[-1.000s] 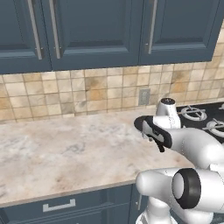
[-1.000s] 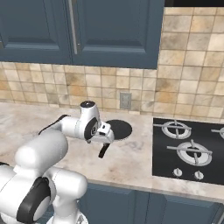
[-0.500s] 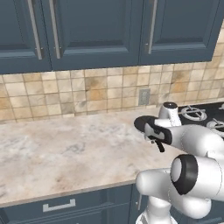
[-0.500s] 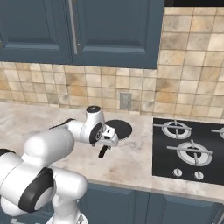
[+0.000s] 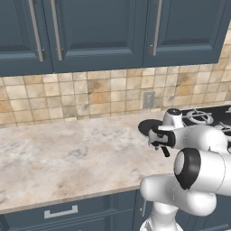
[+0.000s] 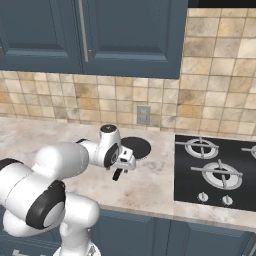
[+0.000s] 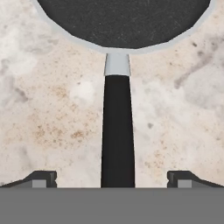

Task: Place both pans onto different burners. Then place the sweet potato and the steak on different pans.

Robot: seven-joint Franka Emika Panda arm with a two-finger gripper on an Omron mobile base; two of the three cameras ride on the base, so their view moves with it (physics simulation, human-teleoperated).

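One black pan [image 6: 136, 147] lies on the marble counter just left of the cooktop, its long handle [image 6: 117, 174] pointing toward the counter's front edge. In the hand view the pan [image 7: 122, 22] is at the top and its handle [image 7: 117, 131] runs straight down between my fingertips [image 7: 41, 178]. My gripper [image 7: 113, 179] is open, straddling the handle with wide gaps on both sides. From the base views, the gripper [image 5: 160, 145] [image 6: 125, 163] hovers low over the handle. Burners [image 6: 201, 147] [image 6: 220, 175] sit to the right. The sweet potato and the steak are out of view.
The black glass cooktop [image 6: 187, 187] with white knobs [image 6: 202, 196] borders the pan on the right. A tiled wall with an outlet [image 6: 143, 115] rises behind, under dark blue cabinets [image 5: 99, 31]. Marble counter [image 5: 58, 153] stretches to the left.
The hand has sunk lower and shifted slightly forward over the pan's handle. The jaws have stayed open, and the pan has not moved.
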